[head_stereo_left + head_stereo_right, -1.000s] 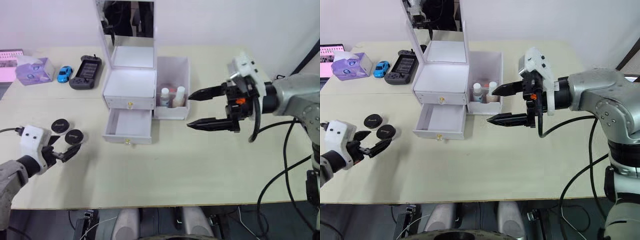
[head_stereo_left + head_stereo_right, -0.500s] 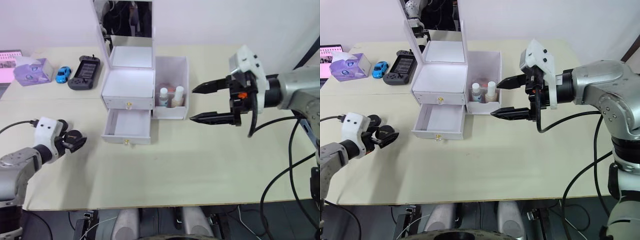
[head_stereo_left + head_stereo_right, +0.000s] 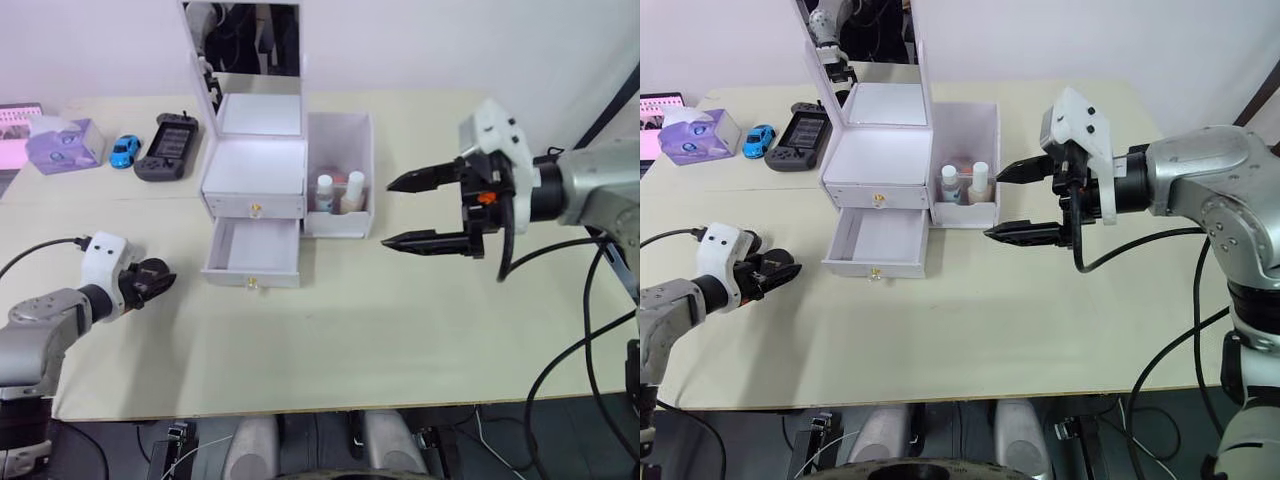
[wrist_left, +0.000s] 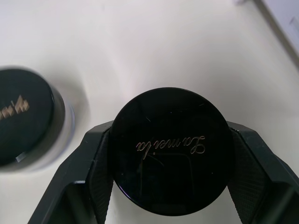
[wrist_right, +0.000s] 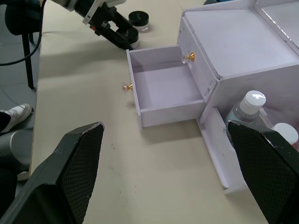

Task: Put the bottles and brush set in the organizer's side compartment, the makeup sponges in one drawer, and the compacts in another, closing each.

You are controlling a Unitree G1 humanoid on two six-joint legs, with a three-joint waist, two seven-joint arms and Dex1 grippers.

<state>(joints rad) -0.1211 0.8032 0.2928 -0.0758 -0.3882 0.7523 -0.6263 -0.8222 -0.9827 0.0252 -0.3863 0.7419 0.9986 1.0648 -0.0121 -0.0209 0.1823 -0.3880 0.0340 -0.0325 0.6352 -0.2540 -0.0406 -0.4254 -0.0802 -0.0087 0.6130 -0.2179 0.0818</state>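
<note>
Compact [image 4: 169, 150]: clamped between left gripper's [image 3: 150, 279] fingers, low over the desk [image 3: 400, 330], left of the organizer [image 3: 255, 190]. Second compact [image 4: 25, 122]: on desk beside it. Bottles [image 3: 338, 193]: in side bin. Lower drawer [image 5: 163, 91]: open, empty. Right gripper [image 3: 425, 211]: fingers wide apart, holding nothing. Step, apparently: stowing compacts; next, carry it right into the drawer.

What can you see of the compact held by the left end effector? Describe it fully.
The compact is a small round case with a glossy black lid bearing gold script lettering. It lies flat, lid up, clamped on opposite sides between the two black fingers of the left end effector, over the cream table. The second compact sits apart beside it.
</note>
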